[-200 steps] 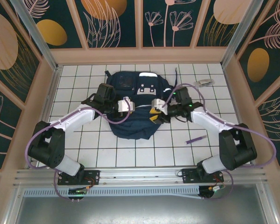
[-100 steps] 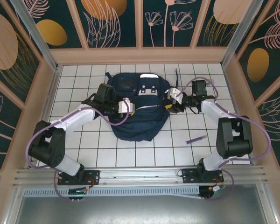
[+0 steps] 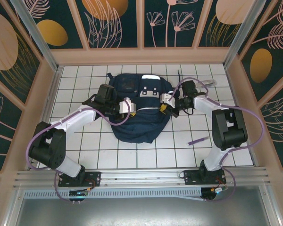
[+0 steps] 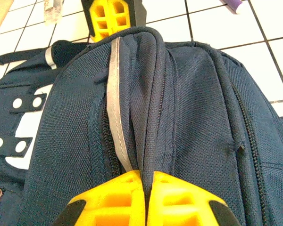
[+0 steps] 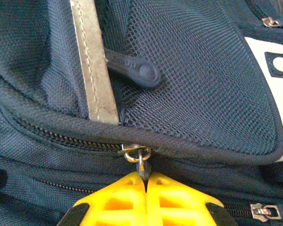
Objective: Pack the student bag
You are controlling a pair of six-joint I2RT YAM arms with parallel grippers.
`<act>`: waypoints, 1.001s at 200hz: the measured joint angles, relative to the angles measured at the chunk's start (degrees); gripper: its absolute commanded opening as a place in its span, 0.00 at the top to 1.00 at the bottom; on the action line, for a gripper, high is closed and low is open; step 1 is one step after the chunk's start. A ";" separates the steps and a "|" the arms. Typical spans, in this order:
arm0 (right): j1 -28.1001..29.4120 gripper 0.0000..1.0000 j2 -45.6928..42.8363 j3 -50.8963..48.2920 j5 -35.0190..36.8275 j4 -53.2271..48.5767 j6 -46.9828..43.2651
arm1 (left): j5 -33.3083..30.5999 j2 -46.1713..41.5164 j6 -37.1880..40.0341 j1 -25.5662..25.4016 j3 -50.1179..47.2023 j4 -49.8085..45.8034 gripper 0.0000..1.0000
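**Top external view.** The student bag (image 3: 140,120) lies flat on the surface (image 3: 85,141), in the far half between the two arms. It is navy fabric with a white-grey buckle patch (image 3: 148,89) near its far end. The left jaws meet the bag on its left side and the right jaws on its right side. At this size their state cannot be read from here. A thin purple stick (image 3: 198,140) lies to the right, well apart from the bag. A small clear packet (image 3: 207,83) lies near the far right corner. The surface is white tile with a dark grid. The walls (image 3: 113,23) are dark teal panels with leaf and flower drawings.

**Left wrist view.** The left jaws are pressed together, their yellow fingers (image 4: 113,205) pinching a raised fold of the bag beside a reflective stripe (image 4: 114,94). The fold hides the bag's far side.

**Right wrist view.** The right jaws are pressed together on a metal zipper pull (image 5: 140,162). Above it sit a mesh pocket (image 5: 193,70) and a dark rubber tab (image 5: 132,66). The frame edges cut off the rest of the bag.
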 measured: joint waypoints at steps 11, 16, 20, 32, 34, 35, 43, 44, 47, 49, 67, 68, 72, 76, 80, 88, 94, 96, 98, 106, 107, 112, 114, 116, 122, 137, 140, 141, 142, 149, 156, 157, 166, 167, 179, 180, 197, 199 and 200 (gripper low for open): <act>-0.09 1.00 -1.20 -0.26 0.46 -0.46 0.13 | -0.50 0.00 -1.31 0.00 0.00 0.22 1.00; -0.09 1.00 -2.03 -0.59 0.76 -0.63 0.26 | -0.68 0.00 -1.64 0.00 0.00 0.35 1.00; -0.09 1.00 -2.80 -1.01 1.07 -0.72 0.35 | -0.96 0.00 -2.19 0.00 0.00 0.52 1.00; -0.02 1.00 -5.16 -2.19 1.84 -1.38 0.70 | -1.77 0.04 -3.50 -0.02 0.00 0.98 1.00; 0.02 1.00 -5.55 -2.38 1.90 -1.55 0.72 | -1.86 0.04 -3.61 -0.02 0.00 1.03 1.00; 0.04 1.00 -5.73 -2.45 1.97 -1.66 0.74 | -1.95 0.07 -3.78 -0.04 0.00 1.14 1.00; 0.35 1.00 -7.26 -2.99 2.73 -2.71 1.14 | -2.43 0.24 -4.63 -0.15 0.00 1.70 1.00; 0.39 1.00 -7.34 -3.02 2.84 -2.78 1.18 | -2.49 0.26 -4.70 -0.17 0.00 1.75 1.00; 0.50 1.00 -7.74 -3.04 3.08 -3.23 1.25 | -2.71 0.33 -4.94 -0.22 0.00 1.97 1.00; 0.61 1.00 -7.96 -3.06 3.21 -3.58 1.36 | -2.80 0.39 -5.11 -0.22 0.00 2.12 1.00; 2.05 1.00 -9.53 -2.99 4.39 -6.21 1.68 | -3.65 1.09 -6.54 -0.33 0.13 3.37 1.00; 2.10 1.00 -9.57 -2.99 4.39 -6.27 1.73 | -3.69 1.18 -6.67 -0.33 0.15 3.43 1.00; 2.49 1.00 -9.84 -2.99 4.55 -6.73 1.79 | -3.80 1.36 -6.82 -0.33 0.26 3.56 1.00; 2.84 1.00 -10.03 -2.99 4.57 -7.13 1.88 | -3.82 1.55 -6.88 -0.33 0.42 3.63 1.00; 3.26 1.00 -10.32 -2.99 4.66 -7.48 2.01 | -3.85 1.70 -7.04 -0.33 0.57 3.69 1.00; 4.15 1.00 -10.75 -3.02 4.76 -8.00 2.51 | -4.00 1.99 -7.23 -0.33 0.76 3.93 1.00; 4.98 1.00 -11.13 -3.02 4.72 -8.17 3.04 | -4.04 2.10 -7.30 -0.33 0.85 4.02 1.00; 5.16 1.00 -11.19 -3.02 4.72 -8.22 3.15 | -4.07 2.14 -7.37 -0.33 0.87 4.02 1.00; 5.53 1.00 -11.28 -3.02 4.66 -8.20 3.30 | -4.07 2.21 -7.43 -0.33 0.90 4.04 1.00; 6.78 1.00 -11.56 -3.06 4.24 -8.13 4.24 | -4.20 2.40 -7.56 -0.31 1.03 4.09 1.00; 6.99 1.00 -11.63 -3.06 4.15 -8.11 4.39 | -4.22 2.43 -7.58 -0.31 1.03 4.09 1.00; 7.96 1.00 -11.67 -3.17 3.37 -7.85 5.27 | -4.22 2.62 -7.72 -0.31 1.14 4.20 1.00; 8.20 1.00 -11.72 -3.23 3.08 -7.69 5.44 | -4.22 2.69 -7.87 -0.31 1.18 4.33 1.00; 8.70 1.00 -11.72 -3.32 2.64 -7.37 6.10 | -4.20 2.78 -7.93 -0.33 1.20 4.46 1.00; 10.08 1.00 -11.72 -3.61 1.79 -6.36 7.39 | -4.11 3.13 -8.28 -0.33 1.33 4.83 1.00; 14.40 1.00 -11.32 -4.15 -0.17 -2.73 13.00 | -3.26 4.20 -9.99 -0.57 1.33 6.99 1.00; 15.21 1.00 -11.13 -4.15 -0.42 -1.95 14.14 | -3.08 4.42 -10.38 -0.59 1.33 7.48 1.00; 15.39 1.00 -11.06 -4.15 -0.44 -1.77 14.29 | -2.97 4.52 -10.54 -0.59 1.33 7.74 1.00; 15.74 1.00 -10.93 -4.15 -0.52 -1.29 14.86 | -2.93 4.59 -10.64 -0.59 1.33 7.91 1.00; 17.38 1.00 -10.19 -4.15 -0.85 0.83 17.49 | -2.54 5.07 -11.67 -0.68 1.29 9.27 1.00; 18.99 1.00 -9.20 -4.15 -0.98 3.28 20.50 | -2.12 5.49 -12.96 -0.83 1.05 11.17 1.00; 19.15 1.00 -9.09 -4.15 -1.05 3.58 20.90 | -2.08 5.51 -13.11 -0.85 1.03 11.37 1.00; 20.65 1.00 -8.15 -4.42 -1.40 6.58 23.98 | -1.84 5.73 -14.36 -0.98 0.55 13.55 1.00; 20.81 1.00 -8.04 -4.52 -1.42 7.06 24.44 | -1.84 5.75 -14.51 -0.98 0.48 13.84 1.00; 21.42 0.86 -8.35 -6.08 -2.84 10.16 26.25 | -1.84 5.92 -15.56 -1.14 0.11 15.30 1.00; 21.42 0.85 -8.48 -6.36 -3.06 10.47 26.38 | -1.84 5.92 -15.65 -1.14 0.09 15.41 1.00; 20.13 0.73 -12.15 -10.56 -4.83 13.11 27.23 | -1.79 5.92 -16.24 -1.14 -0.15 16.02 1.00; 19.67 0.72 -12.94 -11.28 -4.81 13.55 27.21 | -1.79 5.92 -16.22 -1.14 -0.15 16.02 1.00; 19.58 0.71 -13.18 -11.52 -4.87 13.73 27.06 | -1.79 5.92 -16.24 -1.14 -0.15 16.00 1.00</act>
